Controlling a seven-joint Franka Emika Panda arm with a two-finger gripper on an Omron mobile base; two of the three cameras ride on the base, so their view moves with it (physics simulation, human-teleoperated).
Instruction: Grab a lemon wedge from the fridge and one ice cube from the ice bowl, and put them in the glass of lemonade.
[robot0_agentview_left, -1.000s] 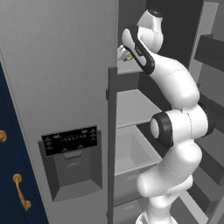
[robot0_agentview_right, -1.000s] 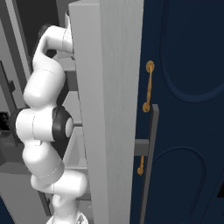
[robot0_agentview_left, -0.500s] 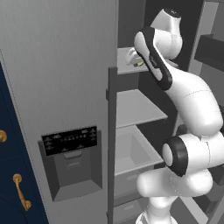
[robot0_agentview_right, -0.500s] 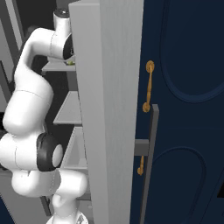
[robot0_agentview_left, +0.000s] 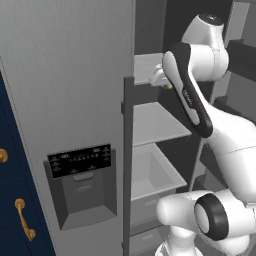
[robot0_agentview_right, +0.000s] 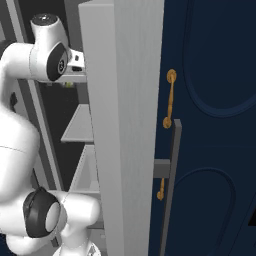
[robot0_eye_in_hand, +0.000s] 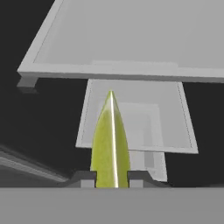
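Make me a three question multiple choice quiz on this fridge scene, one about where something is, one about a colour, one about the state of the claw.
1. Where is the lemon wedge?
A. Between the claw's fingertips
B. Lying in the fridge drawer
C. On the floor

2. What colour are the cabinet handles beside the fridge?
A. Gold
B. Red
C. White

3. What state is the claw in?
A. Wide open and empty
B. Closed on the lemon wedge
C. Closed on a bottle

Answers:
1. A, the hand view shows the yellow-green wedge rising from between the two dark fingertips.
2. A, both base views show gold handles on the navy cabinet doors.
3. B, the fingertips sit tight against either side of the wedge.
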